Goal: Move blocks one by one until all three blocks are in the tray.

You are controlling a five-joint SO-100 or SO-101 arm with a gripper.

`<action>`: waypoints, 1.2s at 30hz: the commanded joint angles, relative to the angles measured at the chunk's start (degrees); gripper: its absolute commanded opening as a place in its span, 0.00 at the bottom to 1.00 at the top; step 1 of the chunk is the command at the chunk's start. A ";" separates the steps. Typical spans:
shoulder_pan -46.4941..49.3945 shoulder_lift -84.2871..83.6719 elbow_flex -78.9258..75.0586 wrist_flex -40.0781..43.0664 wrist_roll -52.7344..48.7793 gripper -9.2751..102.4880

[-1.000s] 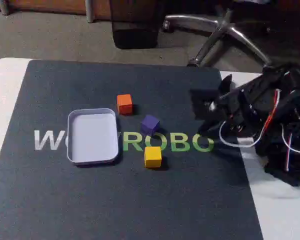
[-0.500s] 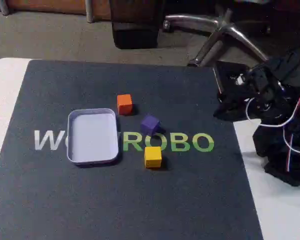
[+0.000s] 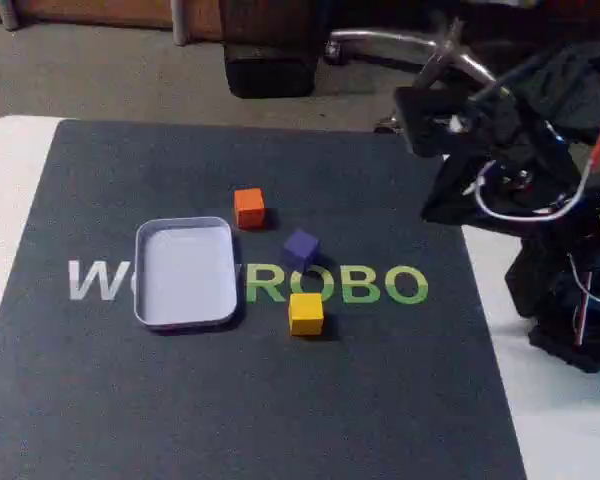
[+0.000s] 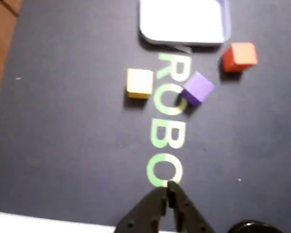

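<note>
The arm has lifted and swung back since a second ago, when it reached low over the right side of the dark mat (image 3: 280, 400); in the fixed view it now stands raised at the mat's right edge, its gripper (image 4: 167, 187) seen in the wrist view with fingertips pressed together, holding nothing, above the last green letter printed on the mat. Nothing else has moved. One tray (image 3: 185, 272) lies on the mat with no cube inside. Three blocks sit outside it, to its right in the fixed view: one orange block (image 3: 248, 208) near its upper right corner, one purple block (image 3: 300, 246) beyond that, one yellow block (image 3: 306, 313) lowest, all apart from one another.
</note>
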 commanded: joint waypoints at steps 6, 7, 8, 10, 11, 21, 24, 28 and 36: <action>-2.72 -24.70 -15.73 -2.46 6.77 0.05; -2.72 -27.16 -16.52 -3.69 7.29 0.05; -2.55 -29.36 -17.14 -4.83 7.56 0.05; -2.29 -33.13 -17.40 -7.56 8.26 0.05; -2.11 -34.80 -17.40 -8.53 8.35 0.05; 0.00 -45.44 -15.73 -17.84 7.29 0.11; 0.70 -49.75 -15.73 -20.48 6.68 0.14; 1.58 -53.09 -15.73 -23.47 5.89 0.16; 2.02 -54.40 -14.41 -24.87 4.13 0.23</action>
